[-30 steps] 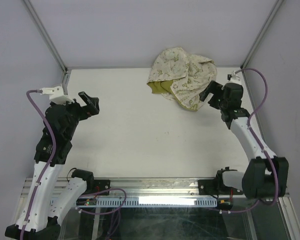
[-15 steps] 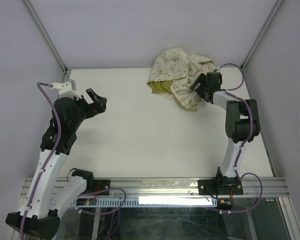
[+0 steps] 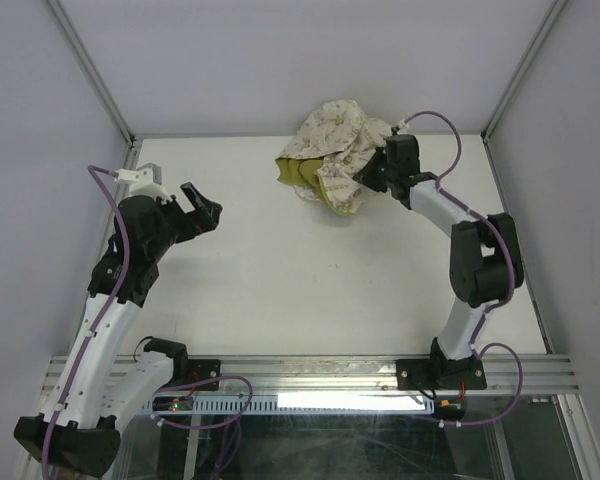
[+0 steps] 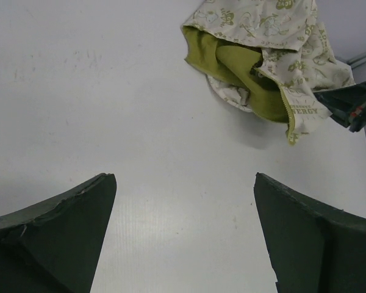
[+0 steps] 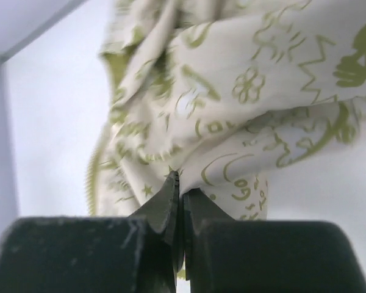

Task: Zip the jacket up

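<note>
One view, the right wrist's, shows right pincer [image 5: 180, 184] nipping the jacket [image 5: 244, 91] (left pincer [image 4: 184, 178] gapes, empty).

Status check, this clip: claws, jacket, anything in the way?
Left claw open, above table, clear of jacket. Right claw shut on jacket fabric. Jacket bunched, far side, lining showing, zipper open. Nothing blocking.

Jacket: the small cream-white cloth jacket [image 3: 335, 160] is soft, matt, creased fabric with an olive-green print.
Lining: its plain olive-green lining [image 4: 232, 58] looks thicker, fleecy and matt.
Tabletop: the white tabletop [image 4: 110, 110] is smooth, matt, faintly scuffed.
Jaws: the dark jaws of the left gripper [image 4: 184, 177] are matt plastic with rough edges.
Arm shell: the white plastic shell of the left arm [image 3: 100, 340] is smooth, slightly glossy.
Rail: the silver metal rail [image 3: 310, 368] shines.
</note>
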`<state>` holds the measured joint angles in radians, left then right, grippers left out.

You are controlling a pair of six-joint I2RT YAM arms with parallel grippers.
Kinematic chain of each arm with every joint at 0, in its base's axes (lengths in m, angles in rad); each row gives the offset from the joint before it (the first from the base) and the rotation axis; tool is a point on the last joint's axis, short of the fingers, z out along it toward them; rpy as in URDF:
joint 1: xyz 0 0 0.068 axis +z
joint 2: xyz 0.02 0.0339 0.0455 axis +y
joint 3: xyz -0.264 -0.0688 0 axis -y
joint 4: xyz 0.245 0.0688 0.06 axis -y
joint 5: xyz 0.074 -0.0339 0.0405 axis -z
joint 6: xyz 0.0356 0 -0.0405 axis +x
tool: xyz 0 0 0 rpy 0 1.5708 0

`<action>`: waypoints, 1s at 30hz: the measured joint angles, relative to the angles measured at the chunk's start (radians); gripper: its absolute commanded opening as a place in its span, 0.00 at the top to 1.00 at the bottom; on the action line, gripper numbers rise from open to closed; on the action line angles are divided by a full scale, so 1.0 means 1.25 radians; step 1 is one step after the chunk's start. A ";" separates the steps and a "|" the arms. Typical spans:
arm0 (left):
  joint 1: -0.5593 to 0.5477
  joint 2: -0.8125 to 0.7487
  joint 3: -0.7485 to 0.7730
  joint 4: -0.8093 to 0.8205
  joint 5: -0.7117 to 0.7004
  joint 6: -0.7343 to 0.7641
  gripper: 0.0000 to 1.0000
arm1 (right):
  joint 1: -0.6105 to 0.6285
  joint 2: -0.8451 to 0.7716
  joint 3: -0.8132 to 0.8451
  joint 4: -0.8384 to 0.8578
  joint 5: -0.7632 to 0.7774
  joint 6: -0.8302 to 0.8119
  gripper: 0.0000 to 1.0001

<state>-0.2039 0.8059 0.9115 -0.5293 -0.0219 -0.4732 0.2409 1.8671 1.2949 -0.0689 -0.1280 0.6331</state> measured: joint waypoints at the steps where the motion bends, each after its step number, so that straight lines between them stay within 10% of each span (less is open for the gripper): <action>1: 0.000 0.000 -0.001 0.000 0.002 -0.002 0.01 | 0.022 -0.036 0.001 -0.011 -0.008 -0.003 1.00; 14: 0.000 -0.033 0.014 -0.003 0.005 0.018 0.01 | 0.252 -0.294 0.327 -0.163 -0.060 -0.066 1.00; 25: 0.000 -0.002 0.042 -0.031 0.035 0.033 0.01 | 0.239 -0.336 0.206 -0.272 0.067 -0.062 0.39; 30: 0.000 0.064 0.041 -0.080 0.042 0.021 0.01 | 0.183 -0.320 0.125 -0.349 0.122 -0.129 0.26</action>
<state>-0.2039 0.8860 0.9623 -0.6292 0.0303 -0.4473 0.4698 1.4677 1.4513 -0.5045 0.0242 0.4713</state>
